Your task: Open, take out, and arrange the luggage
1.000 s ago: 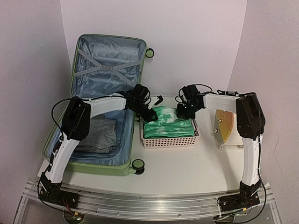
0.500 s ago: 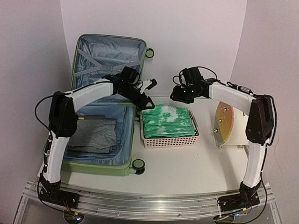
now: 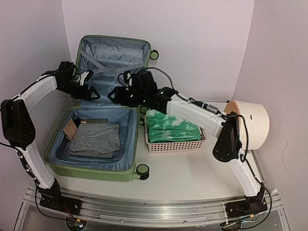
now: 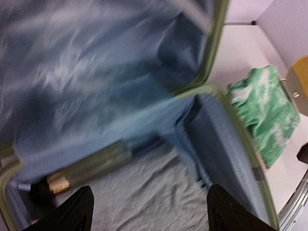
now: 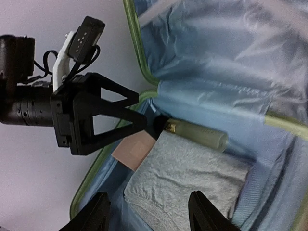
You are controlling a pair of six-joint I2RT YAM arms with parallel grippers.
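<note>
The luggage point(image 3: 91, 172) lies open, long axis across the desk point(image 3: 192, 173), wheels point(image 3: 142, 169) right, lid point(image 3: 115, 62) upright; left tool point(image 4: 149, 190) and right tool point(image 5: 149, 195) gape empty.

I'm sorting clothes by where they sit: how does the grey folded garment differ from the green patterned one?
The grey garment is plain; the green garment is mottled green and white. The grey garment lies in the suitcase, the green garment in the pink basket beside it. The grey garment leaves lining bare around it; the green garment fills its basket. Both are folded.
</note>
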